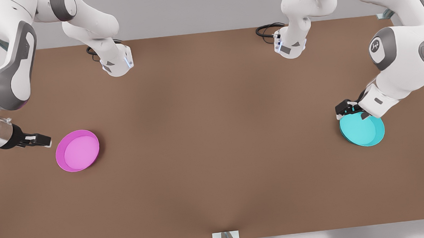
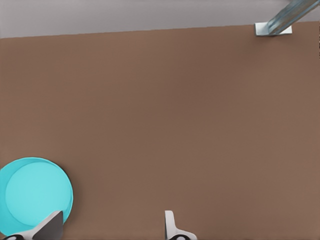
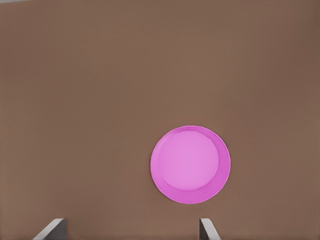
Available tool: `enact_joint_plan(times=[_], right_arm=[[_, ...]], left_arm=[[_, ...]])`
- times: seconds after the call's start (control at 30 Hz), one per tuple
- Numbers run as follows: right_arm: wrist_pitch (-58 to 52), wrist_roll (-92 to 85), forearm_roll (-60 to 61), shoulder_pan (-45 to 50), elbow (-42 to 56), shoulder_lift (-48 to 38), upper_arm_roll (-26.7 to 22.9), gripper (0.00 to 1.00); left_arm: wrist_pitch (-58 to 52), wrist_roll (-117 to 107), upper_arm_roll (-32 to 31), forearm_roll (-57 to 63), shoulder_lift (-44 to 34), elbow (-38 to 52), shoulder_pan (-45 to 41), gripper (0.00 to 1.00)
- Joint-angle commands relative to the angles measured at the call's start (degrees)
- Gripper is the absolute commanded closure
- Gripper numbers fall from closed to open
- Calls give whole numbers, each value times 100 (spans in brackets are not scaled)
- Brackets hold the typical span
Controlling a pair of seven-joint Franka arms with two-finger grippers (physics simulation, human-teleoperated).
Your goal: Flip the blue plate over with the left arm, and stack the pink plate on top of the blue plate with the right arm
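Left gripper (image 1: 344,109), fingers (image 2: 50,226) spread open, sits at the blue plate (image 1: 362,130) rim, one finger overlapping it; right gripper (image 1: 43,140), fingers open, waits beside the pink plate (image 1: 77,150), apart, on the surface (image 1: 213,134).

The front view looks steeply down from high above one long edge of the brown surface (image 1: 214,153), taking in both plates. Each wrist view looks down from closer, sharing one plate with it.
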Motion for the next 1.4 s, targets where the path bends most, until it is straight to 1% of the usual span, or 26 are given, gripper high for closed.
enact_joint_plan(times=[0.0,0.13,0.27,0.33,0.37,0.43,0.5,0.53,0.57,0.63,0.67,0.73,0.8,0.9,0.93,1.0,1.03,1.07,1.1,1.13,1.23,1.27,1.37], right_arm=[[0,0,-2,-2,0,-1,0,0],[9,0,7,-2,0,-1,0,0],[9,0,-2,-2,0,-1,0,0],[9,0,-2,-2,0,-1,0,0],[0,0,-2,-2,0,-1,9,0],[0,0,7,6,0,-9,9,0],[0,0,7,6,0,-9,17,0],[-9,0,7,6,0,-9,9,0],[-9,0,7,6,0,-9,9,0],[0,0,7,6,-9,-9,17,0],[0,0,7,6,-9,-9,17,0],[0,0,7,6,-9,-1,17,0],[0,0,-2,6,-17,-1,17,0],[0,-9,7,6,-17,-1,17,0],[0,-9,7,6,-17,-1,17,0],[0,-9,7,6,-17,-1,17,0],[0,-9,7,6,-17,-1,17,0],[0,-9,7,6,-17,-1,17,0],[9,-9,7,6,-17,-1,17,0],[0,-9,7,6,-9,8,17,0],[0,0,7,15,-9,8,35,0],[-9,-9,7,15,-9,8,35,0],[0,0,7,6,-9,8,97,0]], left_arm=[[0,0,0,6,0,0,8,0],[-9,53,0,50,17,-52,8,0],[105,448,44,50,70,-202,570,1],[500,457,106,-38,289,-202,860,0],[484,641,167,-170,404,-228,1044,1],[466,1818,580,-767,553,-369,1343,1],[510,2065,703,-1074,817,-369,1581,0],[527,2197,976,-1611,949,-378,1633,1],[563,2452,1002,-1656,1027,-483,1712,1],[729,2575,1002,-1743,1476,-474,2073,1],[747,2856,1002,-2051,1713,-422,2161,1],[756,3699,1081,-2253,2073,-325,2504,1],[782,3823,1081,-2587,2425,-325,2864,1],[1256,3850,1081,-2789,2636,-369,3013,1],[1274,3937,1081,-3036,2838,-378,3224,2],[1266,3938,1169,-3044,3075,-395,3260,3],[1283,3911,1213,-3071,3093,-509,3260,0],[1397,3902,1222,-3123,3093,-624,3260,0],[1845,3902,1213,-3132,3102,-861,3260,0],[1951,3911,1213,-3132,3181,-870,3251,1],[2048,3964,1204,-3176,3216,-870,3233,11],[2039,3973,1204,-3176,3225,-879,3233,13],[1995,4008,1204,-3159,3216,-1011,3216,39]])
